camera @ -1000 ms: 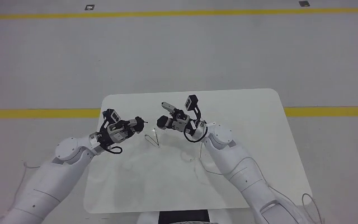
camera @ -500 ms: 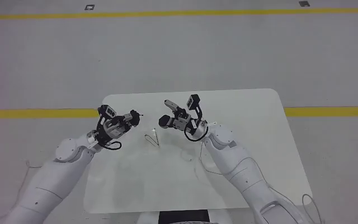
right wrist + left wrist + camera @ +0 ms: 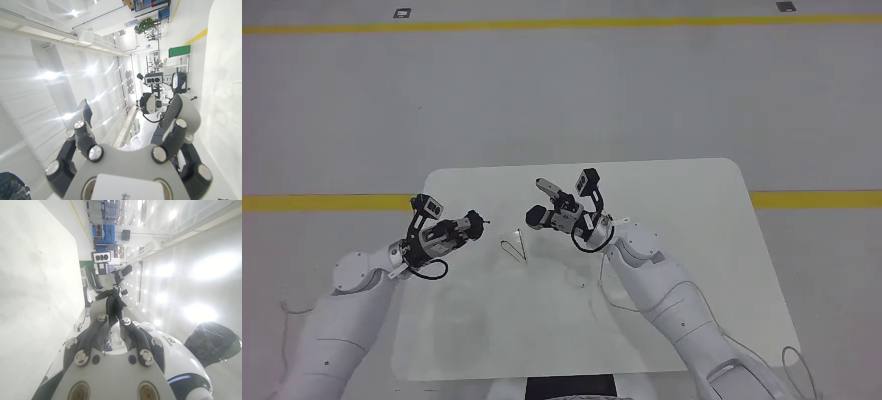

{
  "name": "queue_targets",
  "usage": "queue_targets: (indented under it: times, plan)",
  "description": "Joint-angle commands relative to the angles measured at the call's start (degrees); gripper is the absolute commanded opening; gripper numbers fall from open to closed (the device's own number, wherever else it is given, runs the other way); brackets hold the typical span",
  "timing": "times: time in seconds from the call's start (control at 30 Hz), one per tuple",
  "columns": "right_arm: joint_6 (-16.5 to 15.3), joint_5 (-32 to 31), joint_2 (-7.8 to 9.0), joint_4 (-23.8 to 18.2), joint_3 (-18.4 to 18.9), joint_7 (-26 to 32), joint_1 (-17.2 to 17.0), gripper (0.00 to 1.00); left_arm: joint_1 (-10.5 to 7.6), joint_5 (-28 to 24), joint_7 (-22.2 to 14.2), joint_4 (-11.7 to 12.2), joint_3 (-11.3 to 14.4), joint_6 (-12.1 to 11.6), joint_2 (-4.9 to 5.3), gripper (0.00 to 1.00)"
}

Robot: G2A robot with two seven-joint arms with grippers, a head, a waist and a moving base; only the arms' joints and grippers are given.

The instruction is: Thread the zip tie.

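Note:
A thin zip tie point(image 3: 514, 246), bent into a small loop, lies flat on the white table point(image 3: 692, 200) between my two arms. My left gripper point(image 3: 478, 221) hovers to the left of it, a short gap away, and its dark fingers point(image 3: 113, 298) are pressed together with a thin dark thing held between them. My right gripper point(image 3: 538, 201) hangs just above and right of the zip tie. It is open, its two padded fingers point(image 3: 173, 108) spread wide with nothing between them point(image 3: 130, 109). Neither gripper touches the zip tie.
The table's rounded far-left corner point(image 3: 437, 180) is close to the left gripper. A yellow floor line point(image 3: 322, 202) runs past both sides of the table. Bare tabletop stretches to the right and toward the front edge point(image 3: 542, 372).
My left arm has drawn back to the left, away from the zip tie, with its gripper still shut. The right gripper shifted slightly and then held still, and the zip tie stayed put.

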Motion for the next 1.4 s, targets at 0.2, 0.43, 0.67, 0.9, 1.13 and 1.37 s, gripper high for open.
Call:
queue_targets:
  times: [0.2,0.43,0.67,0.9,1.13,1.37]
  plan:
    - [0.0,0.0,0.0,0.0,0.0,0.0,0.0,1.0,0.1,6.9,-8.4,1.8,-7.1,0.0,-5.6,0.0]
    - [0.0,0.0,0.0,0.0,0.0,0.0,0.0,1.0,0.1,6.9,-8.4,1.8,-7.1,0.0,-5.6,0.0]
    - [0.0,0.0,0.0,0.0,0.0,0.0,0.0,1.0,0.01,10.7,-5.6,0.7,-7.4,0.0,-5.51,0.0]
    - [0.0,0.0,0.0,0.0,0.0,0.0,0.0,1.0,0.33,15.6,-8.5,-1.1,-13.0,0.0,-6.85,0.0]
    - [0.0,0.0,0.0,0.0,0.0,0.0,0.0,1.0,0.58,17.4,-9.0,-3.5,-16.9,0.0,-9.37,0.0]
    - [0.0,0.0,0.0,0.0,0.0,0.0,0.0,1.0,-0.26,13.5,-9.0,-0.5,-18.7,0.0,-11.58,0.0]
